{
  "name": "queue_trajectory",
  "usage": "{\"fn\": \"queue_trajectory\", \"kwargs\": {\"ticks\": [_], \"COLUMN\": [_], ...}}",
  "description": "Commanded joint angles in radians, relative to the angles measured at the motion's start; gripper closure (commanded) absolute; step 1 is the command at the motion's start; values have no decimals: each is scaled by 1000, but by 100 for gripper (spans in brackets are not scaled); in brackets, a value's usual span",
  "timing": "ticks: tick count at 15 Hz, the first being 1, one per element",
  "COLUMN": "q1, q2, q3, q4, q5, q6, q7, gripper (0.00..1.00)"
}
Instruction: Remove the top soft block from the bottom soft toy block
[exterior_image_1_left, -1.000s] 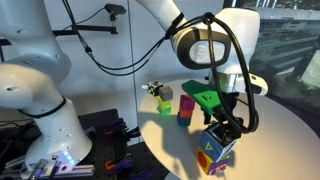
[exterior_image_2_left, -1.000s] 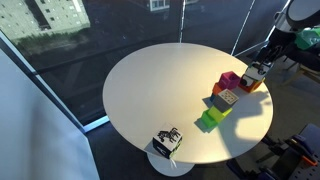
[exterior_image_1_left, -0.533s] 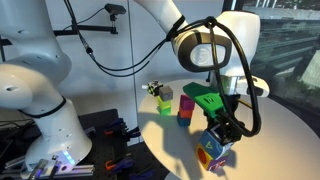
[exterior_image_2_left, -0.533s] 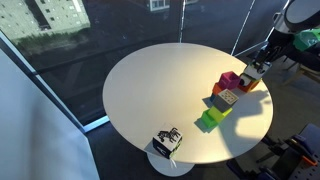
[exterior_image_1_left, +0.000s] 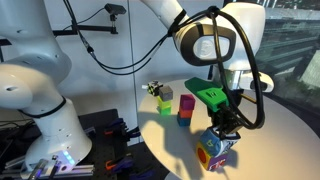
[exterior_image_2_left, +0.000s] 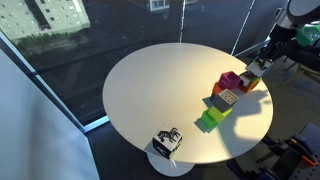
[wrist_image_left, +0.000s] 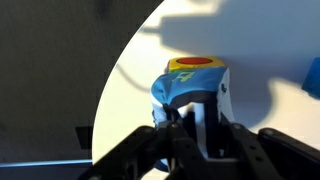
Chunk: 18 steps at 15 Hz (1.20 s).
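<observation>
The claw (exterior_image_1_left: 226, 128) is pinched shut on the top soft block (wrist_image_left: 188, 88), jaws pressing its blue and white sides, a hold that suits drawing it straight up off the bottom soft toy block (exterior_image_1_left: 206, 158), which sits near the rim of the desk (exterior_image_1_left: 170, 135). The arm bends over from above and points the claw downward. The two cubes touch.

Looks like a robotics lab: another big white robot arm (exterior_image_1_left: 35, 75), round white worktop (exterior_image_2_left: 150, 90), floor-to-ceiling windows (exterior_image_2_left: 50, 40).
</observation>
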Motion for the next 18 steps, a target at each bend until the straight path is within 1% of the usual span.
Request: {"fn": "queue_trajectory", "kwargs": {"ticks": [1,2,6,7,9,13,18], "q1": [0,4,17,21,30,54,93], "q2": [-48,-56,-88,-90,-89,-63,10], "q3": [13,16,31,35,45,68,103], "q4": [16,17,27,33,44,76,132], "q5": [10,12,9,10,11,5,-2], "q6": [-64,-72,-92,-95,-101,-102,-83], "q7": [42,54,100,112,139,206,301], "gripper": [91,89,94,93,94,93,93]}}
